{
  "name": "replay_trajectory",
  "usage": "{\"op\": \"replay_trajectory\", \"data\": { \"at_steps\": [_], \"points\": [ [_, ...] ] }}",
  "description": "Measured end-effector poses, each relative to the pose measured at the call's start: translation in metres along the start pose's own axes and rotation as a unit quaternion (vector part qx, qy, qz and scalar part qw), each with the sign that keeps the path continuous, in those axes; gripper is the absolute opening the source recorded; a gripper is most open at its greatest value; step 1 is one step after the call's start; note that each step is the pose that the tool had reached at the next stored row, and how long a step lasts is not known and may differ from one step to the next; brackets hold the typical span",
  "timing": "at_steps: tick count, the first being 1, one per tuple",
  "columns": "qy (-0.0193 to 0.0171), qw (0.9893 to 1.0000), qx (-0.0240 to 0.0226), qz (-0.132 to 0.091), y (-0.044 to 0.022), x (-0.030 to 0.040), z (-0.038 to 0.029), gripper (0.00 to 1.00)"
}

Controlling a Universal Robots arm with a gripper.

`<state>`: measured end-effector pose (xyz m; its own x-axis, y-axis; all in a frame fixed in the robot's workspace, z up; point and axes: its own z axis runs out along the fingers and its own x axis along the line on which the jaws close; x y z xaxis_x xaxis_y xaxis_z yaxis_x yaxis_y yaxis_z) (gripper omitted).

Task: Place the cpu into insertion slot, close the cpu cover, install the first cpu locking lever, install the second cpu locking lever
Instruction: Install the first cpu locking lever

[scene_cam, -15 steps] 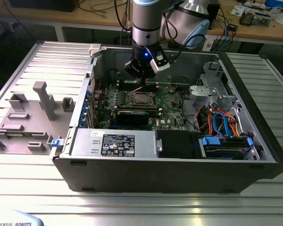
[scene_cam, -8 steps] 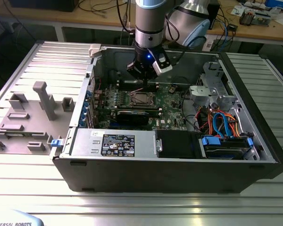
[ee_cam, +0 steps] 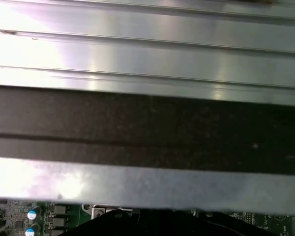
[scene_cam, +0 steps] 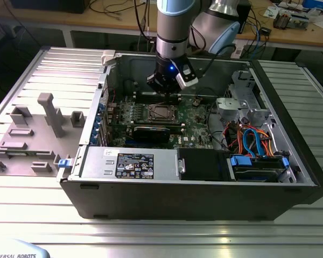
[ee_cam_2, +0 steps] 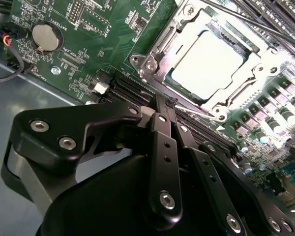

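Observation:
The cpu (ee_cam_2: 209, 61) lies flat in the insertion slot (ee_cam_2: 148, 64), its pale metal top showing through the window of the cpu cover (ee_cam_2: 253, 61), which lies down around it. A thin silvery locking lever (ee_cam_2: 199, 112) runs along the socket edge nearest my gripper (ee_cam_2: 170, 105). The two black fingers (ee_cam_2: 163, 142) are pressed together, and their tips sit right at the hooked end of that lever. In the exterior view the gripper (scene_cam: 169, 92) hangs inside the open computer case, just behind the socket and cpu (scene_cam: 161, 112).
A black expansion card (scene_cam: 151, 133) lies in front of the socket, with the power supply (scene_cam: 129, 163) nearer still. Coloured cables (scene_cam: 247, 140) fill the case toward the exterior view's right. Memory slots (ee_cam_2: 132, 93) and a coin battery (ee_cam_2: 46, 37) flank the gripper. Case walls (ee_cam: 147, 123) stand close.

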<state>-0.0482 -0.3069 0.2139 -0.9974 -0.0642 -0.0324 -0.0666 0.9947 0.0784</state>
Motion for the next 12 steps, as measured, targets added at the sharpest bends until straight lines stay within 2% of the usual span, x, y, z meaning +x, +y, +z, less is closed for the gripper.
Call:
{"op": "replay_trajectory", "data": {
  "at_steps": [6,12],
  "points": [
    [0.0014,1.0,-0.0001,0.0,-0.0009,-0.0011,0.0095,0.11],
    [0.0014,1.0,-0.0002,0.0,-0.0008,-0.0014,0.0093,0.11]
  ]
}}
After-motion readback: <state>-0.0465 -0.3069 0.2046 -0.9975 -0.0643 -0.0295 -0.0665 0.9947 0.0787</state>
